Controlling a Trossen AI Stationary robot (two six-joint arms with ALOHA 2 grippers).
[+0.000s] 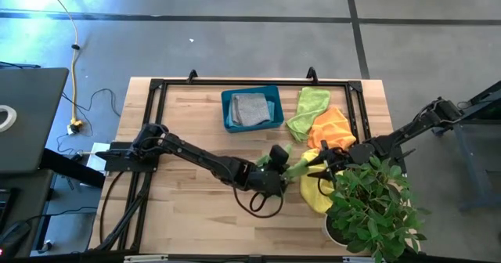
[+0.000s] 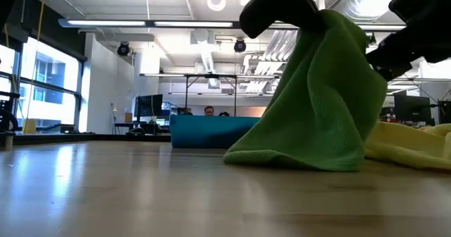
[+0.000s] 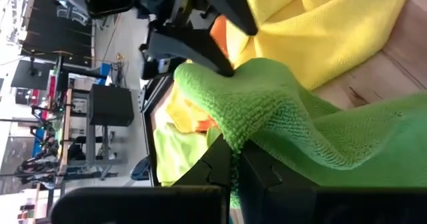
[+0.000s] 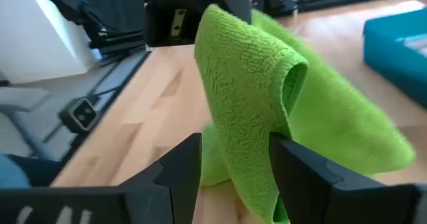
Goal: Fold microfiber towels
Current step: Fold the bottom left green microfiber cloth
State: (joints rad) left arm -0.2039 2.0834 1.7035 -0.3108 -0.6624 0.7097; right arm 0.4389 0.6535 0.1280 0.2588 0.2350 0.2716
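A light wooden table (image 1: 188, 208) carries a teal bin (image 1: 252, 123) at upper centre, loose towels (image 1: 333, 127) right of it, and a potted plant (image 1: 372, 212) lower right

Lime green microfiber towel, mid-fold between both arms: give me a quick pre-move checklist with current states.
1. Left gripper pinching the lime green microfiber towel: ok, jaws shut on a fold of it.
2. Right gripper gripping the towel: not ok, jaws open with the cloth hanging between them.
3. Towel clear of the wooden table: not ok, its lower edge rests on the wood.
4. Yellow microfiber towel clear of the fold: cannot tell, it lies right beside the green one.
5. Teal plastic bin out of the way: ok, farther back on the table.
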